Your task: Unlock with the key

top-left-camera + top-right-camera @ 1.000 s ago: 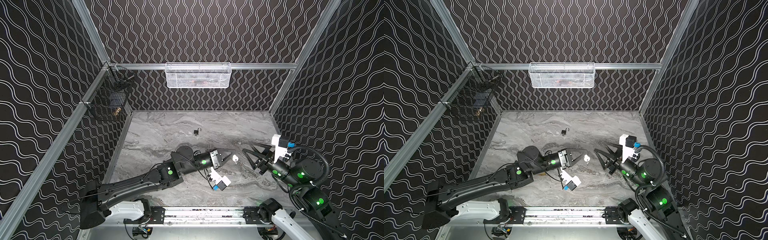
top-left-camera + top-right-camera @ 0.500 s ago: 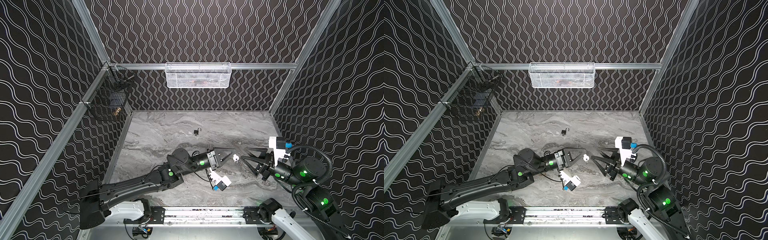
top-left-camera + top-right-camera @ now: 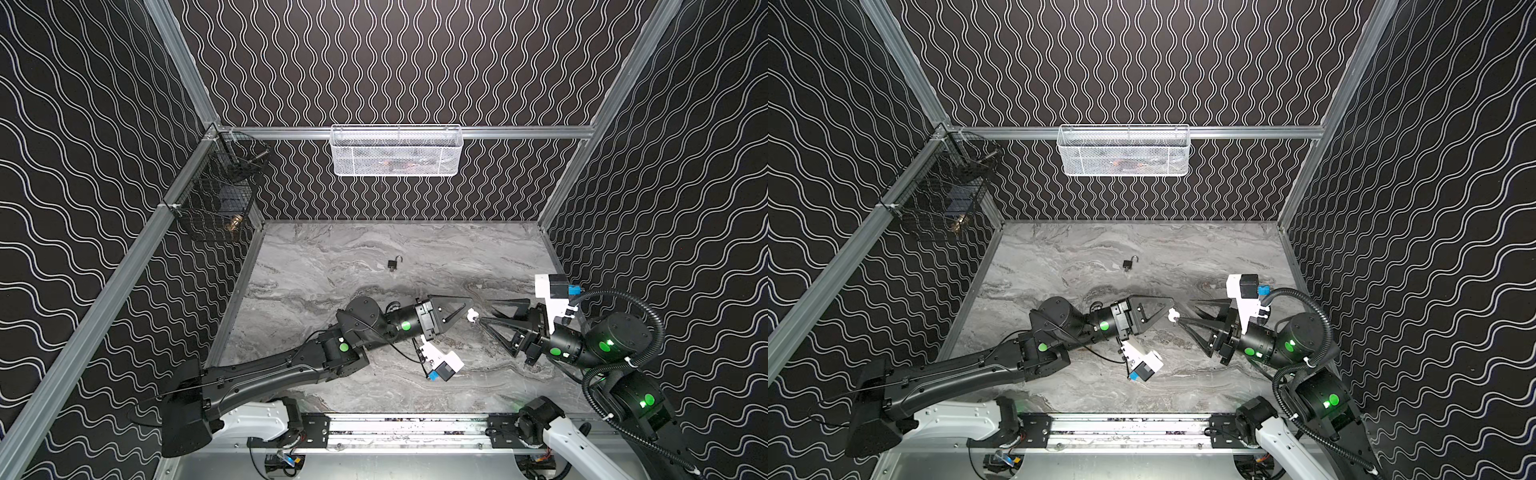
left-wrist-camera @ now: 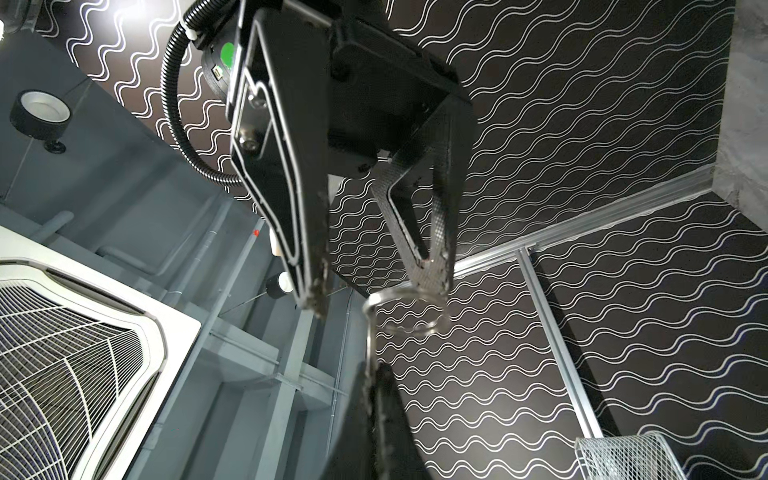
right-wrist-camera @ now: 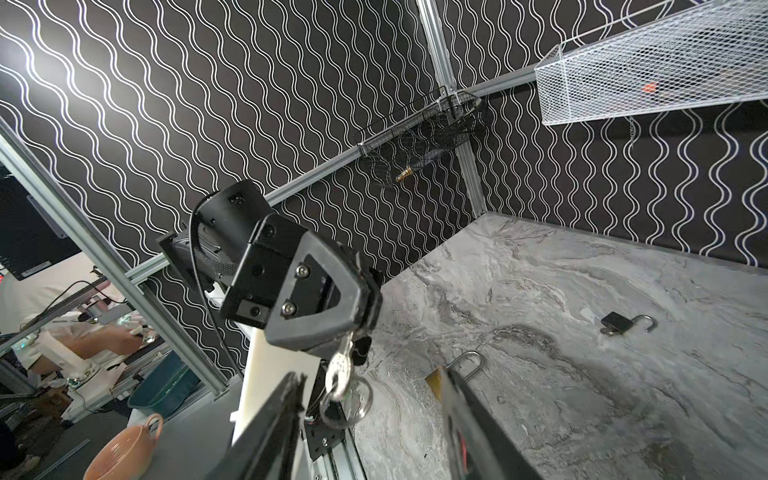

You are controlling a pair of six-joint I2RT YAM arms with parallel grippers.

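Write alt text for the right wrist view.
The left hand, shut, holds a silver key with its ring dangling, between the fingers of the open right hand. Behind, a black padlock lies on the marble table, shackle open.

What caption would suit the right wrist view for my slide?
Left gripper holds a key aloft, right gripper open near its ring; black padlock lies open on the table.

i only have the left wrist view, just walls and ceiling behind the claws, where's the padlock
observer: a black padlock lies on the table, toward the back, in both top views
operator: locked?
observer: no, the right wrist view shows its shackle swung open
operator: what am i gripping
observer: the left claw is shut on a silver key, seen flat-on in the right wrist view
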